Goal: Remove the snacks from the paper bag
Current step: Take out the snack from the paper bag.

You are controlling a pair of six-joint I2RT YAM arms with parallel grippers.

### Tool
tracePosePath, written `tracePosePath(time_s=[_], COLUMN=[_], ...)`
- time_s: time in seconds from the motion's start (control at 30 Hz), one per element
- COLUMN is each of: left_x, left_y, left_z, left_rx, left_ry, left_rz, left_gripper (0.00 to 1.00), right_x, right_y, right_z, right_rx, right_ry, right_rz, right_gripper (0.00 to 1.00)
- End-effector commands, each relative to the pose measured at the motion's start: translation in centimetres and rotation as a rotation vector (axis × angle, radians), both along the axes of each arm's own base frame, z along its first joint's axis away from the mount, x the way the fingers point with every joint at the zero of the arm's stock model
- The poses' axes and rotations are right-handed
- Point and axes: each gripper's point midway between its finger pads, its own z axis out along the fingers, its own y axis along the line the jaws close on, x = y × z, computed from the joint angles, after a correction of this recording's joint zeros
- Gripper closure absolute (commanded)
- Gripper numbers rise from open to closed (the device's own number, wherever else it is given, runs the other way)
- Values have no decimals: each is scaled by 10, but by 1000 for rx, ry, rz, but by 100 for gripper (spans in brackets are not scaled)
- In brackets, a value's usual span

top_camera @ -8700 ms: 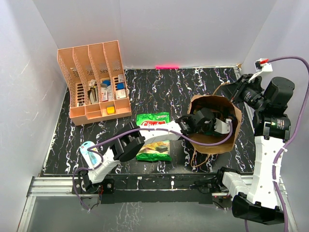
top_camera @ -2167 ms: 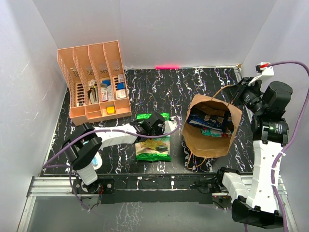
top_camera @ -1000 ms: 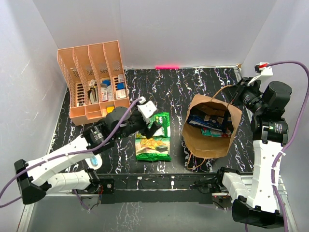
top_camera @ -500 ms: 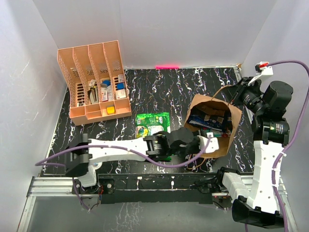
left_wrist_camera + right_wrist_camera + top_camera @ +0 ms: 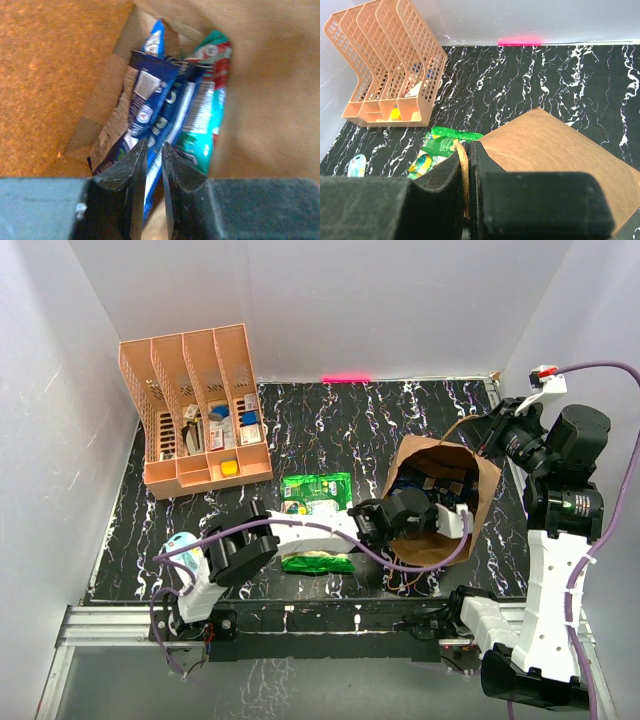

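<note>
The brown paper bag (image 5: 405, 540) lies tilted at the right of the table, its mouth open. My left gripper (image 5: 440, 518) reaches into the mouth. In the left wrist view its jaws (image 5: 152, 144) stand a narrow gap apart over a dark blue packet (image 5: 155, 95), next to a teal and red packet (image 5: 207, 100). I cannot tell whether they touch it. My right gripper (image 5: 490, 435) is shut on the bag's twisted paper handle (image 5: 461, 165) and holds it up. A green packet (image 5: 317, 493) lies on the table left of the bag.
The peach-orange organiser (image 5: 195, 405) with small items stands at the back left. A light-blue oval gadget (image 5: 183, 550) lies near the left front edge. My left arm stretches across the green packet. White walls close in the table on three sides.
My left arm has swung right from above the green packet, and its gripper has gone into the bag's mouth. My right gripper still holds the handle in the same place.
</note>
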Motion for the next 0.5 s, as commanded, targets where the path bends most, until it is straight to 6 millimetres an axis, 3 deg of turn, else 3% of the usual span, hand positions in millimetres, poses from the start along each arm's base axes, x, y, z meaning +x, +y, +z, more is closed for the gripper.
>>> tracePosePath(time_s=[0.0, 0.2, 0.47], left_x=[26, 42, 44], left_y=[-24, -39, -46], left_z=[44, 35, 13], left_rx=[-173, -176, -132], left_ry=[-17, 45, 95], left_rz=[-6, -21, -56], left_gripper=[84, 84, 81], right_x=[-6, -7, -6], right_y=[6, 6, 5], right_z=[34, 36, 36], right_rx=[-18, -23, -25], right_ry=[-104, -107, -107], right_rz=[28, 26, 25], right_gripper=[92, 92, 92])
